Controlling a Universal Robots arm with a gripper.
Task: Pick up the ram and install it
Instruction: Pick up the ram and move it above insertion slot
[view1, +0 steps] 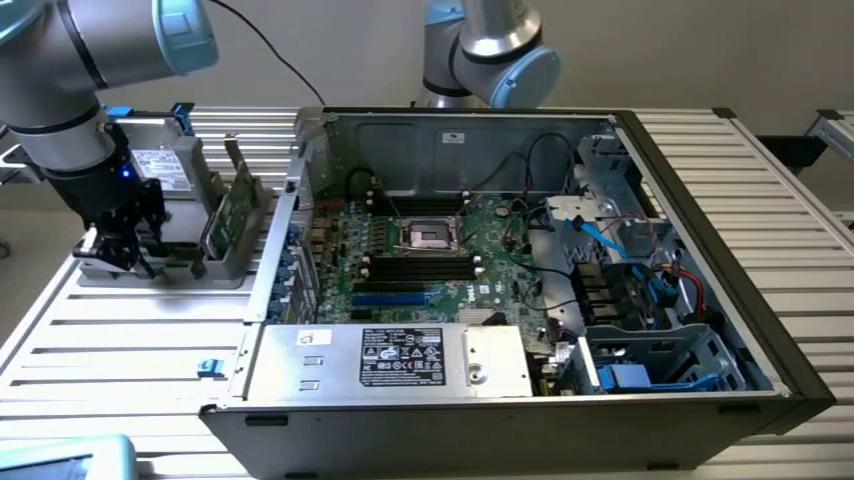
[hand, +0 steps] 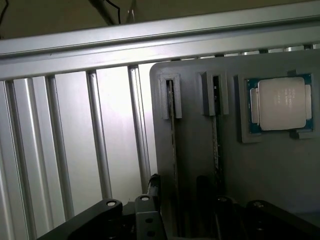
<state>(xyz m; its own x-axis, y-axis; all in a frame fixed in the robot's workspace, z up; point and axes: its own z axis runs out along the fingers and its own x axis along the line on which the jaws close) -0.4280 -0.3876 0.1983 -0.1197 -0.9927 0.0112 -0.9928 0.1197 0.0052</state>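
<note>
Overhead, one gripper (view1: 123, 258) part open and empty, two edge-on boards (hand: 173, 150) in holder (hand: 192, 115), one processor (hand: 280, 102)

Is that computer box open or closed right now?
Open. The computer case has no cover on its upper side, so the green motherboard, cables and silver power supply inside are in plain sight.

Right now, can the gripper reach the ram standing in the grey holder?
Probably yes. The gripper hangs open just above the grey holder, and the ram stands on edge in its slot with the gripper right over it. A second board stands apart in the next slot.
</note>
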